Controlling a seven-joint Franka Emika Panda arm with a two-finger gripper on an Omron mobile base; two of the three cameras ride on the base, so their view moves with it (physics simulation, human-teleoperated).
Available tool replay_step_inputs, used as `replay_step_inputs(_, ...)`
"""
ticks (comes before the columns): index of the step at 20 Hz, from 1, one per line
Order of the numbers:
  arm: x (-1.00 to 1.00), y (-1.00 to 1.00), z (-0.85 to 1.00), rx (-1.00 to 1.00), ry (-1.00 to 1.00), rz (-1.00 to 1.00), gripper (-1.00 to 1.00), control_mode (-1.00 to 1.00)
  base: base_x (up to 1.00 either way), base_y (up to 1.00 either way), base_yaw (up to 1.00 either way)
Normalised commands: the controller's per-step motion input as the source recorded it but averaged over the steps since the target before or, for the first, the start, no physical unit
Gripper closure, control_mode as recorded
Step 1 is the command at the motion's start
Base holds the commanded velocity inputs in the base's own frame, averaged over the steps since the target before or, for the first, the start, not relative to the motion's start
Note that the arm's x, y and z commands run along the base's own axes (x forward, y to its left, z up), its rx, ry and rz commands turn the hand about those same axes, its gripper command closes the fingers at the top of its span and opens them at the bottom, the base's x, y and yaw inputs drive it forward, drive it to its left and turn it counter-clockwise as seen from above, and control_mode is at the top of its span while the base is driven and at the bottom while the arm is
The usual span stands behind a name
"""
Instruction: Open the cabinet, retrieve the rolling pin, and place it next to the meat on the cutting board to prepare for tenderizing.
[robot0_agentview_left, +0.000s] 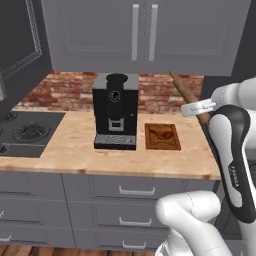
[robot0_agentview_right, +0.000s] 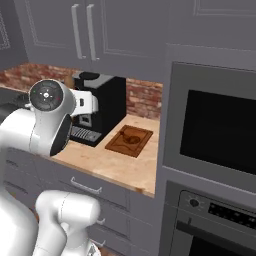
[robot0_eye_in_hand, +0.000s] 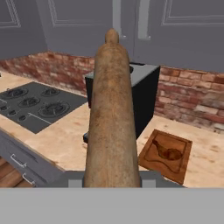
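Observation:
My gripper (robot0_eye_in_hand: 111, 182) is shut on the rolling pin (robot0_eye_in_hand: 111, 113), a long brown wooden cylinder that runs away from the hand with its far knob up. In the left base view the rolling pin (robot0_agentview_left: 186, 93) slants in the air above the counter, to the right of the cutting board (robot0_agentview_left: 161, 137). The small brown board lies flat on the counter with the dark reddish meat (robot0_agentview_left: 162, 134) on it. In the hand view the cutting board (robot0_eye_in_hand: 166, 154) and meat (robot0_eye_in_hand: 169, 153) lie below and right of the pin. The grey cabinet (robot0_agentview_left: 145, 30) above has both doors shut.
A black coffee machine (robot0_agentview_left: 116, 111) stands just left of the board. A black stove (robot0_agentview_left: 27, 131) sits at the counter's left end. A tall oven unit (robot0_agentview_right: 215, 140) walls off the right side. Grey drawers (robot0_agentview_left: 135, 190) run below the counter edge.

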Motion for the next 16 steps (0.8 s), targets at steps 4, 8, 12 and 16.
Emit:
replay_step_inputs(4,0.0,0.0,0.0,0.0,0.0,0.0,1.0,1.0,0.28,0.0,-0.21)
replay_step_inputs(8,0.0,0.0,0.0,0.0,0.0,0.0,1.0,1.0,0.29,0.02,-0.23)
replay_step_inputs(12,0.0,0.0,0.0,0.0,0.0,0.0,1.0,1.0,0.42,0.07,-0.23)
replay_step_inputs(16,0.0,0.0,0.0,0.0,0.0,0.0,1.0,1.0,0.48,0.15,-0.2)
